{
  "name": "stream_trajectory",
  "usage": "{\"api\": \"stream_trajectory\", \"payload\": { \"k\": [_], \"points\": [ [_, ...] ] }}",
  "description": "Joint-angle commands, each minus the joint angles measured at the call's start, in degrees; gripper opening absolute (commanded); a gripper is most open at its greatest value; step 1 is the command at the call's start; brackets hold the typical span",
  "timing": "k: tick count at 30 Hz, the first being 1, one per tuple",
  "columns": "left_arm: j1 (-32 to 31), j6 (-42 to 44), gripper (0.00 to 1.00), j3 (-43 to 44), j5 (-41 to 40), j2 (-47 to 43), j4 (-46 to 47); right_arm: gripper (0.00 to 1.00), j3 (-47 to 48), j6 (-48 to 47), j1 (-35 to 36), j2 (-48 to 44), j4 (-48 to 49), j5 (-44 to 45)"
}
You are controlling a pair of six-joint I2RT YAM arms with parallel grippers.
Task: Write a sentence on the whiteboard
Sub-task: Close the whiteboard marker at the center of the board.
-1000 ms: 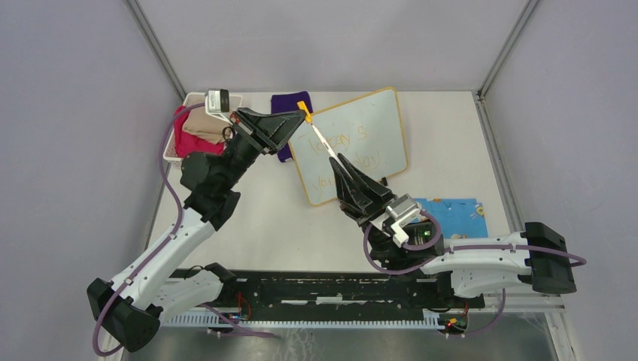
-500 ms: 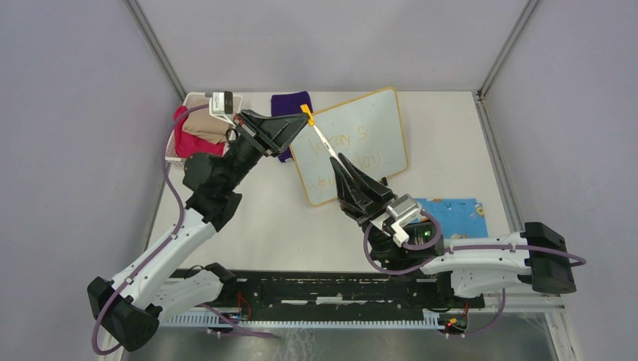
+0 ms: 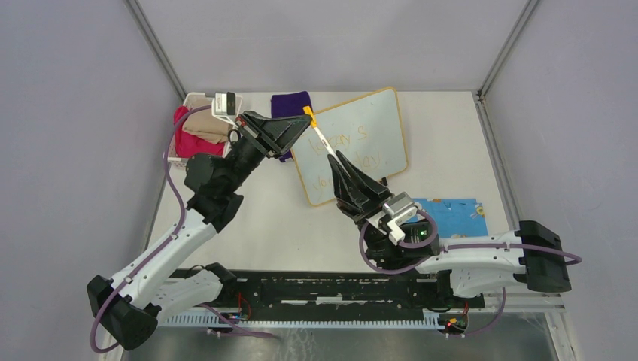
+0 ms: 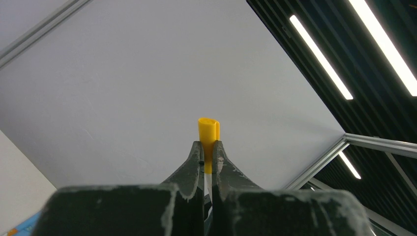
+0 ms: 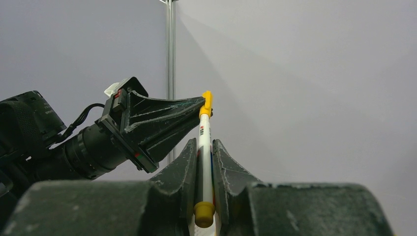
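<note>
Nearest on the right lies one blue printed cloth (image 3: 451, 214), flat on the table (image 3: 286, 218); its print is too small to read. Just beyond it my right gripper (image 3: 336, 159) is clenched around the white barrel of the one marker (image 3: 322, 138). A yellow plug shows at the barrel's near end between my fingers, and the small print on the barrel is too fine to read. The marker slants away to the far left. At its far end my left gripper (image 3: 305, 122) is pinched tight on the yellow cap (image 3: 308, 113), which pokes out past the tips.

Under both grippers sits the one whiteboard (image 3: 376, 120), turned askew in the far middle of the table. The sentence (image 3: 350, 150) runs across it in two faint yellow-orange lines. The upper line reads "Today's". The lower one is partly behind my right gripper and ends in "day".

Farther left, one purple cloth (image 3: 290, 101) touches the board's far left corner. One white basket (image 3: 192, 98) in the far left corner holds two cloths, one pink (image 3: 184, 139) and one beige (image 3: 207, 124).
</note>
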Motion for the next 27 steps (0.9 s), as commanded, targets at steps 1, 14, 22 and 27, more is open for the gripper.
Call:
{"api": "stream_trajectory", "payload": {
  "k": [1,14,22,27],
  "points": [
    [-1.2,-1.1,0.02,0.0,-0.2,-0.5,1.8,0.00,2.9,-1.5,-0.1,1.6,5.6,2.1],
    [-4.5,-4.5,0.02,-1.2,-4.3,1.1,7.8,0.00,6.1,-5.6,-0.1,7.5,17.1,3.9],
    [-6.0,-4.3,0.02,-1.0,-3.2,2.1,8.4,0.00,6.5,-5.2,0.0,8.4,17.6,2.6],
    [-6.6,-3.5,0.02,-1.0,-2.7,2.2,8.4,0.00,6.8,-5.5,-0.1,8.5,17.7,2.2]
  ]
}}
